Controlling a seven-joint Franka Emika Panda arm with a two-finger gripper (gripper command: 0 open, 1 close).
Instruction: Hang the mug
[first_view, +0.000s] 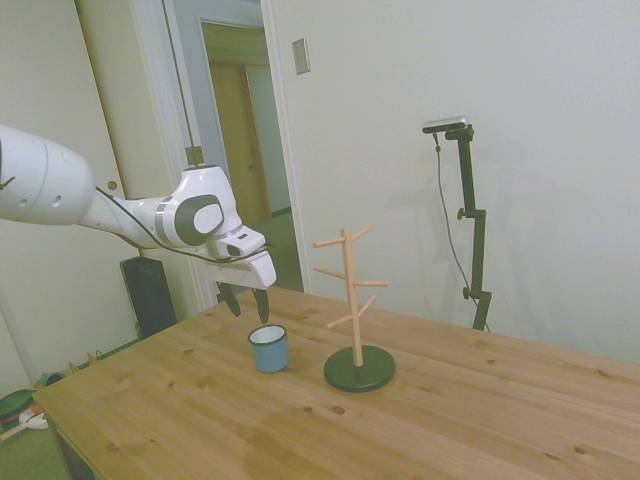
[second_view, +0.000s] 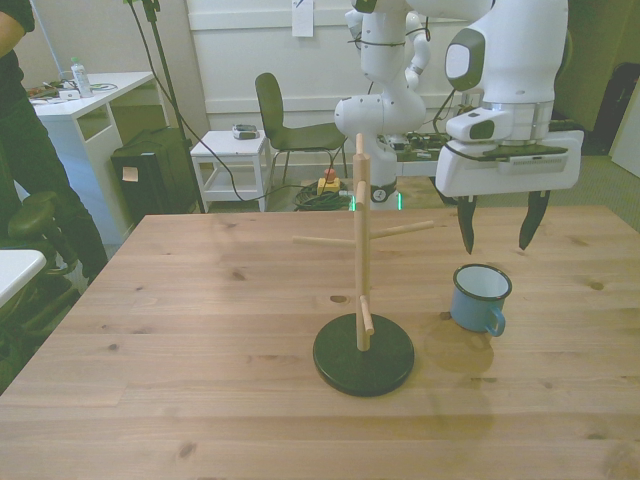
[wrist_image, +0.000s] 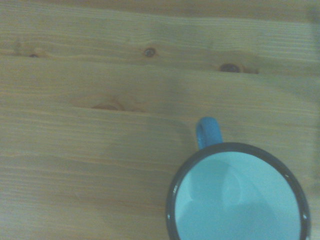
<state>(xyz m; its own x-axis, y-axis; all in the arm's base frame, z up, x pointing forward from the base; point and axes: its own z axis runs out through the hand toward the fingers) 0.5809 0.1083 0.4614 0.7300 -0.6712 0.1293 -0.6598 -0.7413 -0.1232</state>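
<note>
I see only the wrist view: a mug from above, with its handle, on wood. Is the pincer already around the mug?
Observer: No. In the side view the pincer hangs open above the mug, not touching it.
Operator: Where is the rack for hanging?
Observer: The wooden peg tree stands on a dark round base, beside the mug, toward the front view's left.
Operator: Is the mug upright, and where does the handle point?
Observer: Upright on the table. In the front view its handle faces the near table edge, slightly away from the tree.
</note>
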